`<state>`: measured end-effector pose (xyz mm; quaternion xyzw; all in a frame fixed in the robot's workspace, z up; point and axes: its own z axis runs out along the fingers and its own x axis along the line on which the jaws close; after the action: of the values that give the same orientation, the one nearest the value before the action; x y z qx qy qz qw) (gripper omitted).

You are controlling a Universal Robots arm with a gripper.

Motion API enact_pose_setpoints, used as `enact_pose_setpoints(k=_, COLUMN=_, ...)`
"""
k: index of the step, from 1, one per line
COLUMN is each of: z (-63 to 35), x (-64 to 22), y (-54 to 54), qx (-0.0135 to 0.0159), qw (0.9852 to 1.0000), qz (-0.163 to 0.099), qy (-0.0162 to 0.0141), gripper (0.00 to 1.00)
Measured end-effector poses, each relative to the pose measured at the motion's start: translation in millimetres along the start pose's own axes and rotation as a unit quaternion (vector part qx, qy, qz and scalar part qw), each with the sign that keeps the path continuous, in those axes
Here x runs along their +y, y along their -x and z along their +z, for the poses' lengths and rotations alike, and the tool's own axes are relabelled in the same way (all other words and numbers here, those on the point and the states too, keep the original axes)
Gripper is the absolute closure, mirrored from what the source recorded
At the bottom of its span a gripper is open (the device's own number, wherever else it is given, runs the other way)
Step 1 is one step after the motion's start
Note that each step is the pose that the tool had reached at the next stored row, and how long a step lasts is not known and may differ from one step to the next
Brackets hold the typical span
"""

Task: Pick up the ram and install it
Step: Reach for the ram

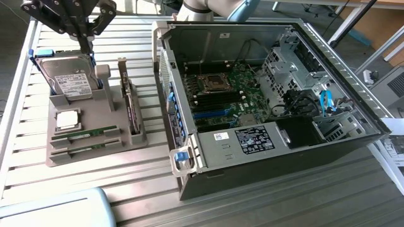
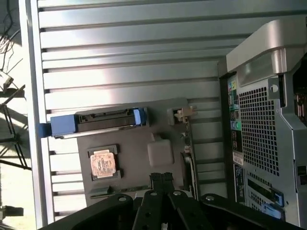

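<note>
Two ram sticks [image 1: 85, 136] [image 1: 84, 151], thin and green, lie in slots at the near end of a grey holder [image 1: 120, 144]. My gripper [image 1: 86, 49] hangs high over the holder, short of the hard drive [image 1: 73, 75]. Its fingers are shut together and hold nothing. In the wrist view my gripper [image 2: 161, 178] points down at the holder [image 2: 139, 143], with the hard drive [image 2: 103, 120] and the processor [image 2: 103, 163] in sight. The open computer case [image 1: 265, 94] lies at the exterior view's right, motherboard [image 1: 224, 97] exposed.
The holder also carries a silver-topped processor [image 1: 67, 119] and an upright dark expansion card [image 1: 128, 101]. The case's rear panel [image 2: 268, 120] stands close beside the holder. All rests on a slatted metal table [image 1: 82, 182]. A pale blue object [image 1: 57, 208] sits at the near corner.
</note>
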<state>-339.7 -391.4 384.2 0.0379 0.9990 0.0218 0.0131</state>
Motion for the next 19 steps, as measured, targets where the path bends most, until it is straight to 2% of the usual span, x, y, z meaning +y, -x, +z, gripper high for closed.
enact_pose_setpoints(k=2, z=0.0, x=-0.6, y=-7.1, qx=0.0, qw=1.0, qz=0.0, qy=0.0, gripper=0.89)
enact_pose_setpoints(k=4, z=-0.1, x=-1.2, y=-7.2, qx=0.0001, qw=1.0, qz=0.0, qy=-0.0001, gripper=0.89)
enact_pose_setpoints(k=7, z=-0.4, x=-11.8, y=-6.4, qx=-0.0001, qw=1.0, qz=0.0, qy=-0.0012, gripper=0.89)
enact_pose_setpoints(k=14, z=-1.5, x=-37.2, y=-4.5, qx=-0.0007, qw=1.0, qz=0.0, qy=-0.0095, gripper=0.89)
enact_pose_setpoints(k=18, z=-2.1, x=-50.2, y=-3.5, qx=-0.0012, qw=0.9999, qz=0.0, qy=-0.016, gripper=0.89)
enact_pose_setpoints(k=19, z=-2.3, x=-54.9, y=-3.1, qx=-0.0013, qw=0.9998, qz=-0.001, qy=-0.0185, gripper=0.89)
